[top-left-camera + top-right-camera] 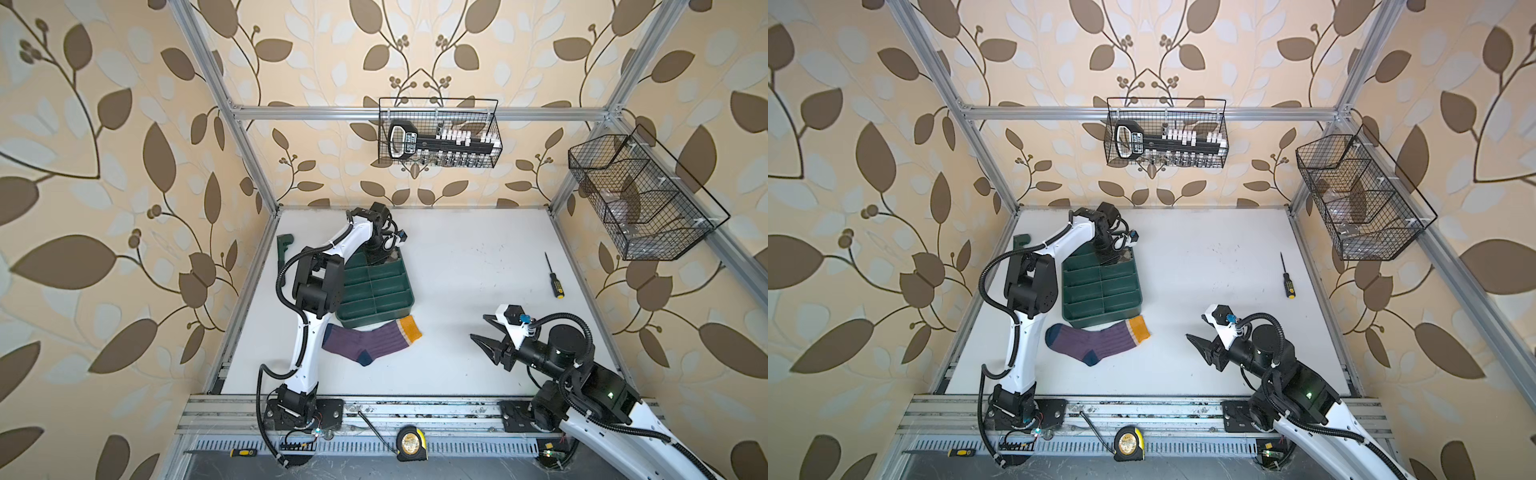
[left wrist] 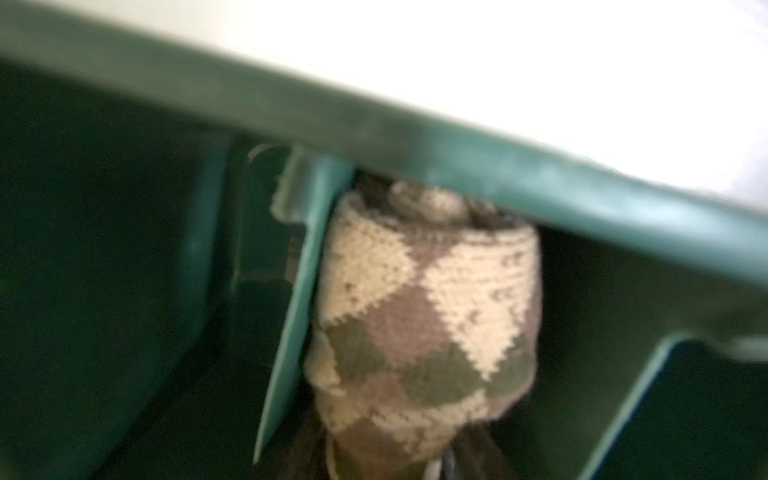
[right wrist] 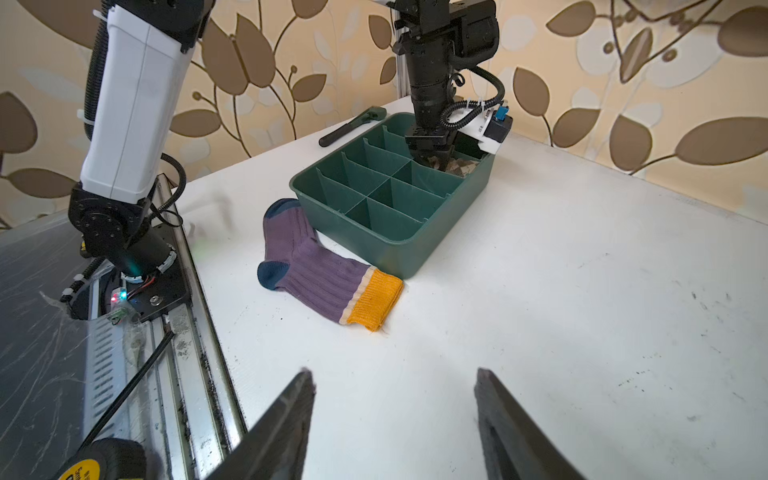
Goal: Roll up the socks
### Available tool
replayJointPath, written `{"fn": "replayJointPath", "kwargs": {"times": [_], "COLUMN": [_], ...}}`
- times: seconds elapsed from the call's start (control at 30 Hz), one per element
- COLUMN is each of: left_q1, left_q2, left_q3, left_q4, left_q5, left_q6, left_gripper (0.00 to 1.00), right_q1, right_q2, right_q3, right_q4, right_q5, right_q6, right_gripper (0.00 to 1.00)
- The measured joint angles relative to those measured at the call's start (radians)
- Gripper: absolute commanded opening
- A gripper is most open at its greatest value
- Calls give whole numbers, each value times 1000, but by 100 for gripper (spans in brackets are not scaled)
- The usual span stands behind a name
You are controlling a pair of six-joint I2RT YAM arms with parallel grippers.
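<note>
Evidently the rolled argyle sock sat in a far cell of the tray under the left gripper, its grip unreadable. The purple sock lay flat beside the tray. The right gripper hung open and empty. Next, probably, that sock needed rolling from the toe.

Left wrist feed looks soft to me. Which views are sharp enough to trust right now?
Left wrist: blurred throughout, the argyle sock only a soft pattern, the table beyond the tray rim blown out white. Right wrist: crisp on the purple sock; only the right gripper, close to the lens, is soft. Both top views: sharp mid-table, edges stretched by the wide lens.
</note>
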Motion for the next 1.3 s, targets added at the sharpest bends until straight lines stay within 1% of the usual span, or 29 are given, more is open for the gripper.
{"fn": "replayJointPath", "kwargs": {"times": [0.13,0.23,0.4,0.5,0.57,0.6,0.63,0.67,0.77,0.83,0.87,0.9,0.93,0.97,1.03,1.1,1.13,1.2,1.3], "left_q1": [0,0,0,0,0,1,1,1,10,14,15,21,24,27,34,34,39,40,40], "left_q2": [-35,-61,-96,-124,-153,-175,-202,-229,-361,-489,-548,-623,-707,-784,-961,-1128,-1208,-1372,-1594], "left_q3": [-24,-42,-46,-76,-101,-114,-125,-133,-171,-210,-233,-265,-309,-354,-475,-585,-639,-754,-910], "left_q4": [8,19,27,41,58,69,82,96,158,214,243,277,322,360,446,498,514,543,527], "left_q5": [0,1,-2,-2,-2,-2,-2,-2,11,16,13,9,4,-10,-65,-108,-122,-147,-201], "left_q6": [-3,-4,-5,-26,-53,-71,-92,-111,-211,-298,-343,-400,-470,-540,-723,-900,-977,-1111,-1277], "left_gripper": [55,59,60,61,64,89,99,99,99,99,99,99,99,99,99,99,99,99,99], "right_q1": [6,15,25,29,31,31,32,32,32,32,32,32,32,30,27,25,25,25,24], "right_q2": [-21,-28,-30,-30,-31,-31,-31,-31,-21,12,32,60,89,117,168,185,175,115,-47], "right_q3": [0,0,0,0,0,0,0,2,37,103,136,182,232,278,375,439,447,424,323], "right_q4": [0,0,0,-1,-1,-1,-2,-6,-35,-47,-49,-53,-63,-74,-104,-112,-109,-103,-77], "right_q5": [14,25,42,50,57,64,74,85,161,252,291,337,378,407,444,462,473,488,467], "right_q6": [0,0,0,0,0,1,2,5,34,83,115,154,196,236,313,383,424,504,574], "right_gripper": [65,66,68,69,70,70,72,73,77,82,86,95,100,100,100,100,100,100,100]}}
